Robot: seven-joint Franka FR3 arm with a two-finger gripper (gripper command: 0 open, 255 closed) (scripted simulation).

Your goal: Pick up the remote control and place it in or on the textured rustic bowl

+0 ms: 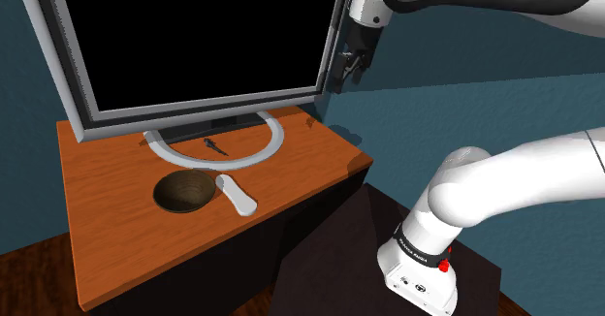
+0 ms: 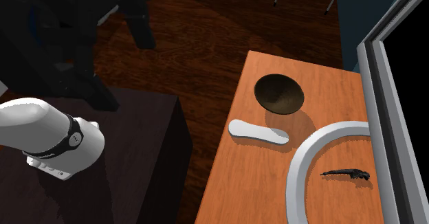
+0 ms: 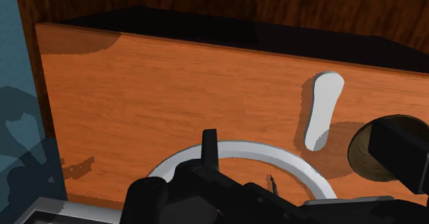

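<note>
Fingers (image 3: 209, 143) of the black gripper (image 1: 354, 70) stand wide apart, clasping nothing, high over the wooden table (image 1: 107, 227). Below and ahead of them the white remote control (image 3: 323, 109) lies flat, just beside the dark brown bowl (image 1: 184, 190), which one finger partly hides. Directly beneath curves the monitor (image 1: 194, 33)'s grey ring foot (image 3: 275, 155); the monitor's frame stands close beside.

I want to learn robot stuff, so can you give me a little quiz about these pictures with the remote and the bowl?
1. True or false: the brown bowl is empty.
2. Fill in: the remote on the table is coloured ____.
3. The open gripper holds: A the remote, B the bowl, C nothing.
Key: 1 true; 2 white; 3 C.
</note>
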